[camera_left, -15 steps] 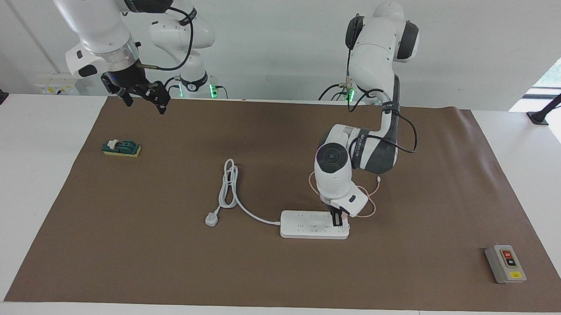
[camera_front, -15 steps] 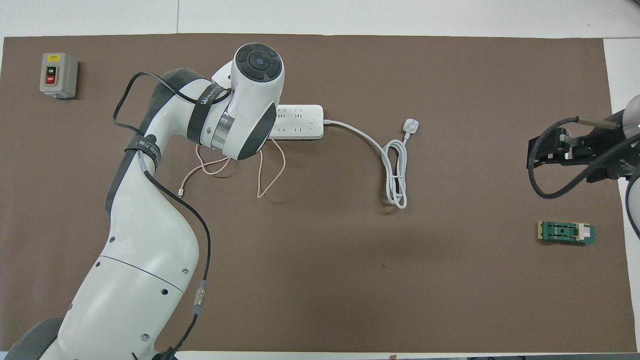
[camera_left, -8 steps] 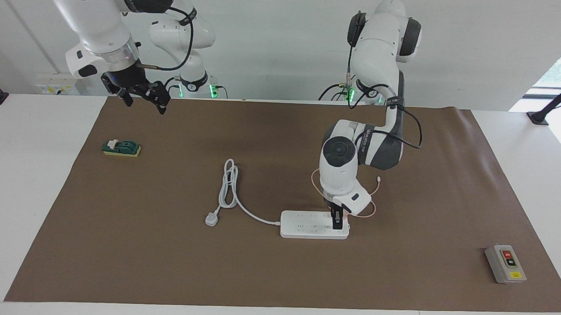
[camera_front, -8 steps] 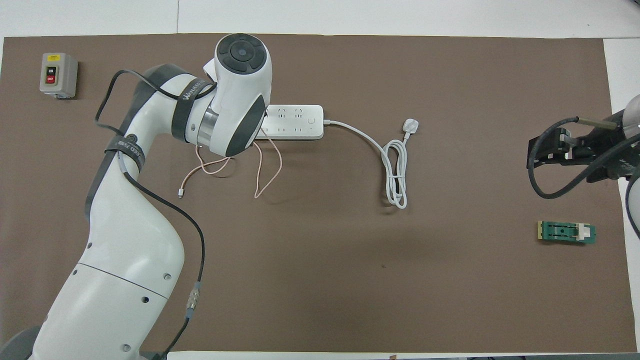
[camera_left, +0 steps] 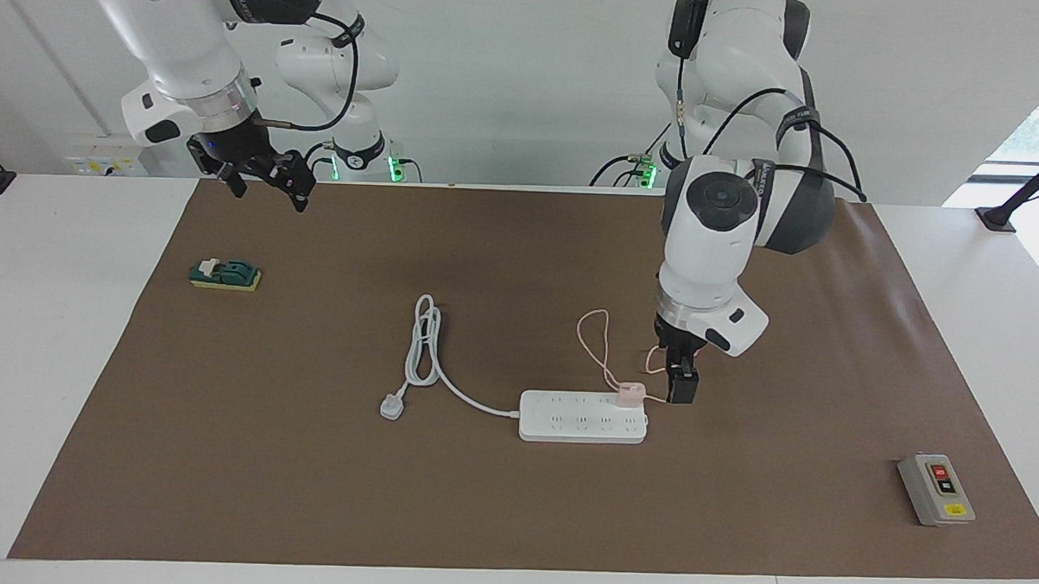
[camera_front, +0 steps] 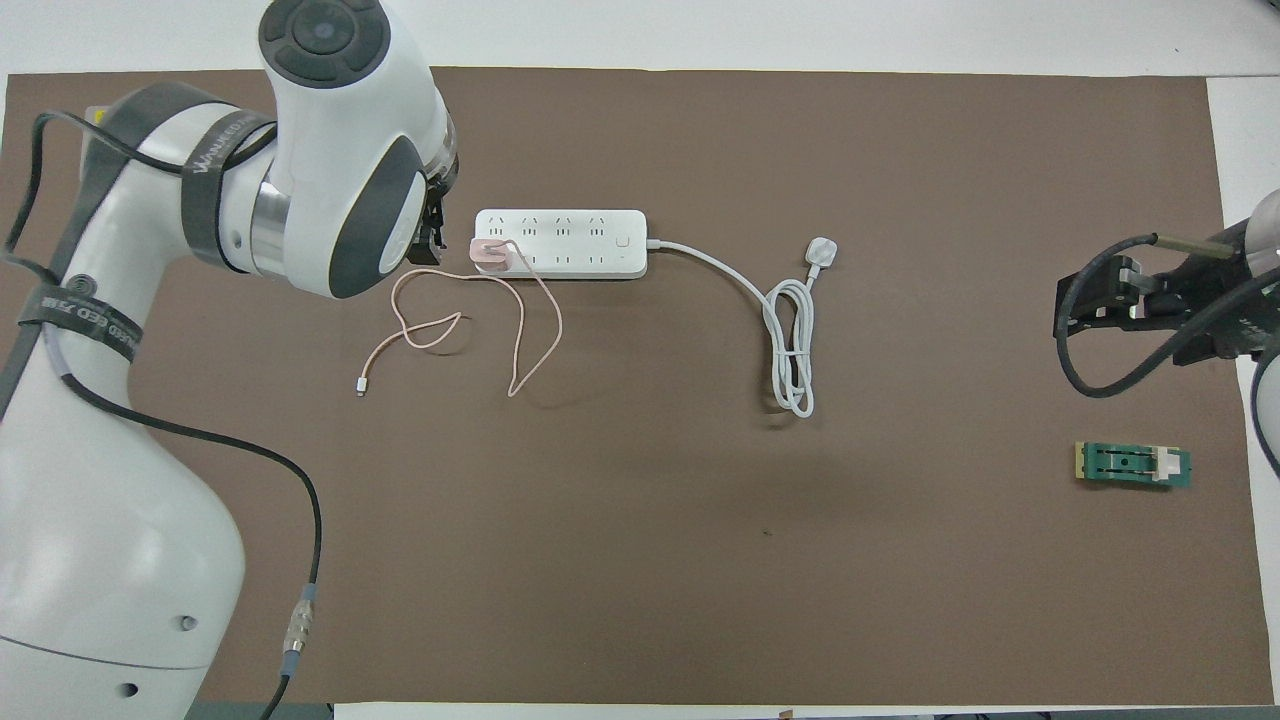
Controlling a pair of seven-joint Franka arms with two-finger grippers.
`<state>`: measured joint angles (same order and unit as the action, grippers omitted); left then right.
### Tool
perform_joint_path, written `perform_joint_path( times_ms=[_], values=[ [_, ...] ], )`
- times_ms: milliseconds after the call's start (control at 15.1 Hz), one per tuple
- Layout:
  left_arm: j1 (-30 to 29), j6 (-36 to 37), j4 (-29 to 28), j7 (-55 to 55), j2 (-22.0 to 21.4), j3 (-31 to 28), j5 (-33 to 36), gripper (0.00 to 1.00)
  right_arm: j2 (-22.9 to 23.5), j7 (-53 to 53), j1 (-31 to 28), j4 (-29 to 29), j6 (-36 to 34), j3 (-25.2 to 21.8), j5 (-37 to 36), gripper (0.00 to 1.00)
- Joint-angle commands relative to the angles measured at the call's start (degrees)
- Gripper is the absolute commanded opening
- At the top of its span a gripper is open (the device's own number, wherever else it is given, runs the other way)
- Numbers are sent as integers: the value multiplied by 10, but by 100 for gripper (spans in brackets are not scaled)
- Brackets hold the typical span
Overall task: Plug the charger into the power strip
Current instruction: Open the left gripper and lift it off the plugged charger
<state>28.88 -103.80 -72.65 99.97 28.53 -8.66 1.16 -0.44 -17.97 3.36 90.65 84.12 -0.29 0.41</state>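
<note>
We see the charger (camera_left: 630, 393) seated in the strip (camera_left: 582, 417), at the end nearest our left gripper (camera_left: 681, 386) and on the strip's robot-side row of outlets. The left gripper hangs just beside that end, over the brown mat (camera_left: 512, 499), apart from the charger and holding nothing; its fingers are released. The charger's pink cable (camera_front: 520, 340) loops over the mat on the robot side of the strip and gripper, ending in a small connector (camera_front: 361, 385) lying loose. The strip's white cord (camera_left: 447, 385) runs from its other end, away from the left gripper, to a coil and a three-pin plug (camera_left: 392, 405) flat on the mat.

Our right gripper (camera_left: 264, 179) waits high over the middle of the mat's edge at the right arm's end of the bench (camera_left: 51, 353), fingers spread and empty. Below it, nearer the robots, lies a small green part (camera_left: 224, 274). A grey switch box (camera_left: 936, 489) sits well apart from the left gripper, at the left arm's end of the mat.
</note>
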Motion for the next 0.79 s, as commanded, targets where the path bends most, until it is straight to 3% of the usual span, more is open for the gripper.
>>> perform_joint_path(
  times_ms=[0,396,727],
  values=[
    [-14,22,-31,-97,-44,2,-12,100,-6,17,-10,1,-10,8,-9,100],
    [-56,99,-34,-340,-95,1,-31,100,-6,17,-10,1,-10,8,-9,100],
    [-97,112,-107,-552,-176,-1,-30,100,-6,17,-10,1,-10,8,-9,100]
  ],
)
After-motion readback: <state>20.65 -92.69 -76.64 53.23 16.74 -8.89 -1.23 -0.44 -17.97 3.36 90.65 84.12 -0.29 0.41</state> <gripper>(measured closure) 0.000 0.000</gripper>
